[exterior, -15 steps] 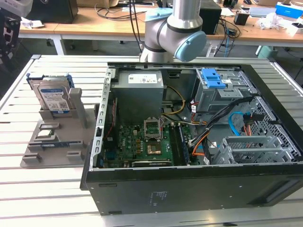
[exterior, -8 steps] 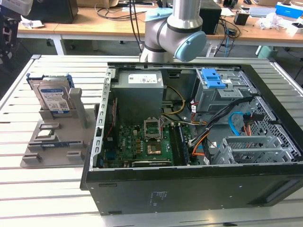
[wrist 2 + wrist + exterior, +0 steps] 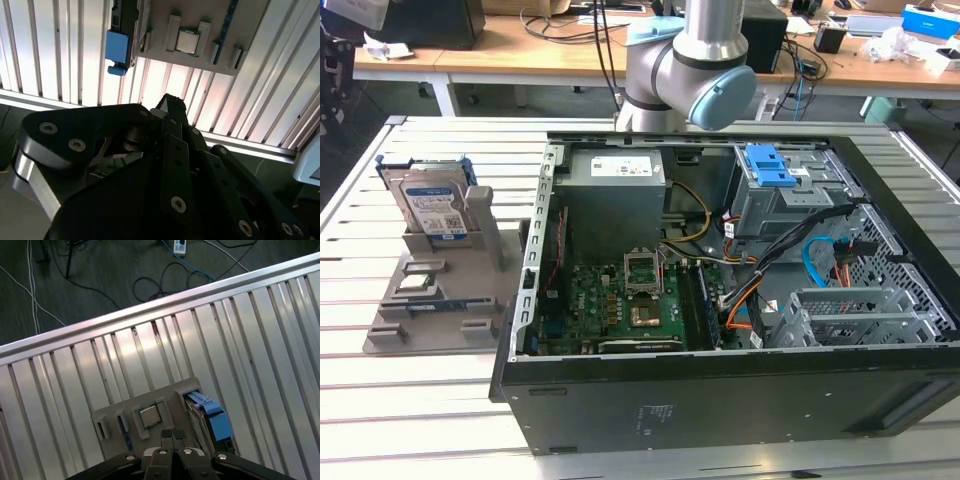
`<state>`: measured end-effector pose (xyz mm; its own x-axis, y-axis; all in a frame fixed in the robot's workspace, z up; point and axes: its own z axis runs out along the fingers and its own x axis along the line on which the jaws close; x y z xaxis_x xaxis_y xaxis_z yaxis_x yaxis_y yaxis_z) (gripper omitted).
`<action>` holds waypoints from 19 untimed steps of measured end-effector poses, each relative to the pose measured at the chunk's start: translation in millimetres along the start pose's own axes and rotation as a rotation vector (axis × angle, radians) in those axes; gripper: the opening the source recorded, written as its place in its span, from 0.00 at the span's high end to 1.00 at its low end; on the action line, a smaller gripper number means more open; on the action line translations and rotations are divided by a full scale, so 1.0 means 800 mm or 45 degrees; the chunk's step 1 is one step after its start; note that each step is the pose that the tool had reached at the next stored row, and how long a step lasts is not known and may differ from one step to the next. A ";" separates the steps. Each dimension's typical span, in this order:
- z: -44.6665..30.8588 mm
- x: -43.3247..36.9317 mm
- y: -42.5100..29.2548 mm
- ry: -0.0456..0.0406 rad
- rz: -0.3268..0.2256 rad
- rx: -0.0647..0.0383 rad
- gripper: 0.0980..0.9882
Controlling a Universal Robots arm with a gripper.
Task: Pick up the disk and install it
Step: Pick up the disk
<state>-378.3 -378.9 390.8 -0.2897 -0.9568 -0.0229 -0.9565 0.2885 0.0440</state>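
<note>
Silver slats make up the table [image 3: 420, 420], & on it sits a big open PC box [image 3: 720, 410]. The disk [image 3: 432, 205] is not in the box. It stands on its edge in a grey holder [image 3: 490, 228], just beside the box on the exterior view's left. It has a white & blue label & blue rails on its sides. A small square chip [image 3: 413, 283] lies flat on the same holder, near the disk.

The arm [image 3: 690, 70] shows behind the box's back wall, w/ a grey & pale blue joint.

In the first wrist view the gripper [image 3: 173, 434] looks down at the holder [image 3: 127, 409]. Its two black fingertips [image 3: 166, 433] are pressed together w/ no gap I can see, & nothing is held btw them. It is up in the air, apart from the disk [image 3: 210, 417] & the chip [image 3: 149, 416]. In the second wrist view the gripper [image 3: 170, 104] is seen from behind. The disk [image 3: 125, 25] is edge-on there, w/ a blue end of its rail over the slats. The chip [image 3: 187, 41] sits near it on the holder [image 3: 160, 15].

Inside the box are a green board [image 3: 610, 300], a grey power box [image 3: 617, 195], a blue latch [image 3: 767, 165] & some orange & black wires [image 3: 750, 295]. Desks [image 3: 520, 55] w/ cables stand behind the table.
</note>
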 end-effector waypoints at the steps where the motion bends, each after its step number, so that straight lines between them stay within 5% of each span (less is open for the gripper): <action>1: 0.0000 0.000 0.0000 0.000 -0.010 0.000 0.99; 19: 0.0000 0.000 0.0000 0.010 -0.230 -0.005 0.99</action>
<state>-378.3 -378.9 390.8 -0.1132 -0.9933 -0.0229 -0.9927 0.1122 0.0440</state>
